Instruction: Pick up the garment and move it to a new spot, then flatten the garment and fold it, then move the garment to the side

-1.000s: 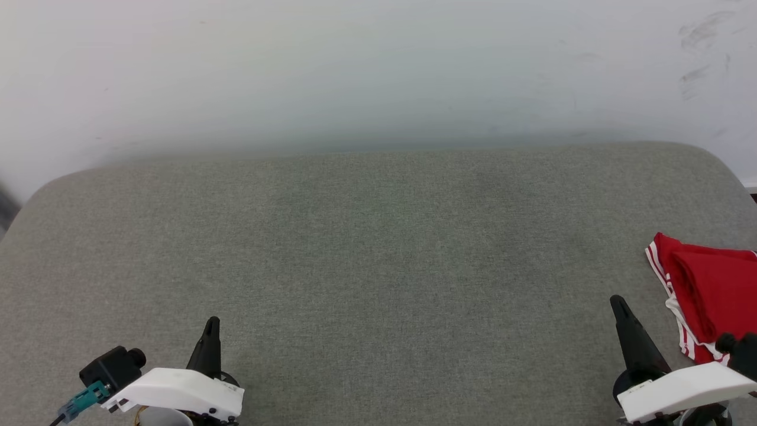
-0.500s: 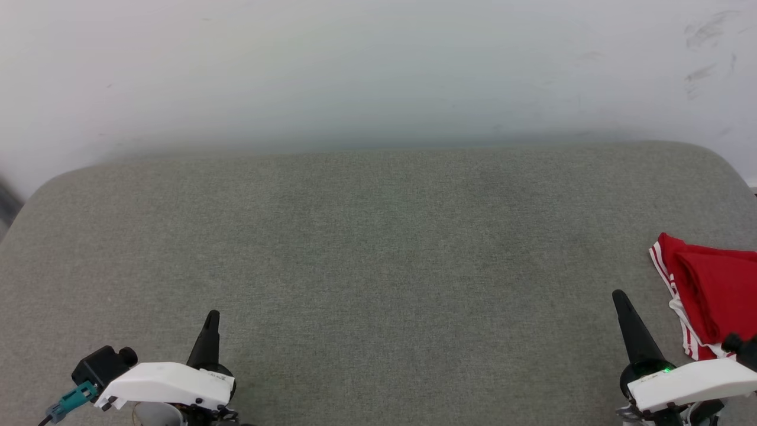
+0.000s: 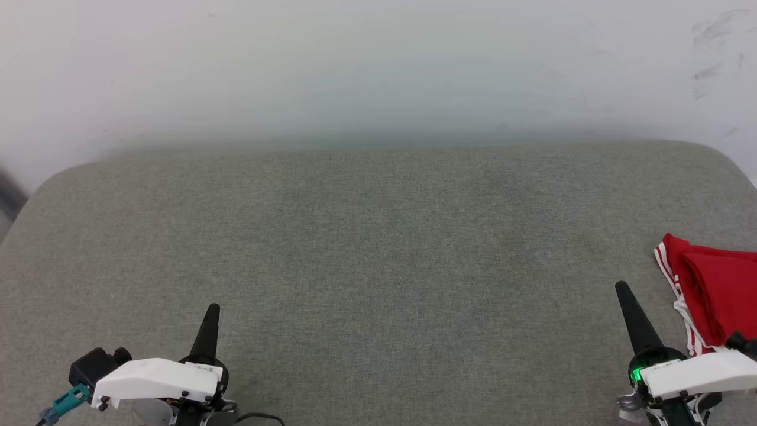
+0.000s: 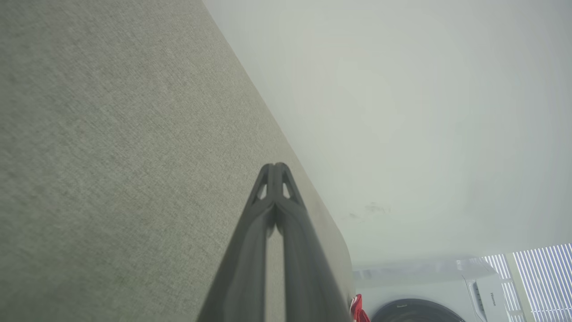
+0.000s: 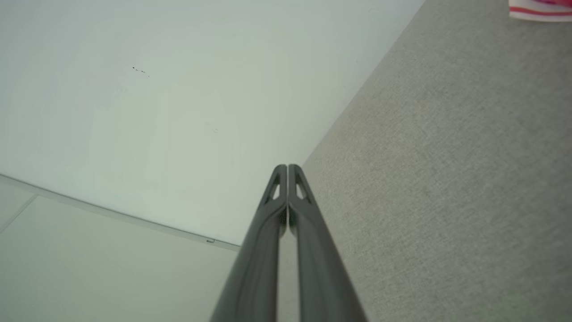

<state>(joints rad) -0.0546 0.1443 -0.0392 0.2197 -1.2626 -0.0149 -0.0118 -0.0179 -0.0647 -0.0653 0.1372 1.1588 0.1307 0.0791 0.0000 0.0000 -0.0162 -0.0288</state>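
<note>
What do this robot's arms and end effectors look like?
The left end effector and right end effector are long, dark, tapered finger pairs. Each wrist wears a white shell. The left carries a teal connector; a green light glows on the right.

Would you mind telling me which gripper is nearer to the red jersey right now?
Right. The right gripper sits close beside the jersey, on its left; the left gripper is far across the grey surface.

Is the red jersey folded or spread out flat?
Folded, as far as visible: the red thin-fabric jersey with striped white trim lies in overlapping layers, partly out of frame.
</note>
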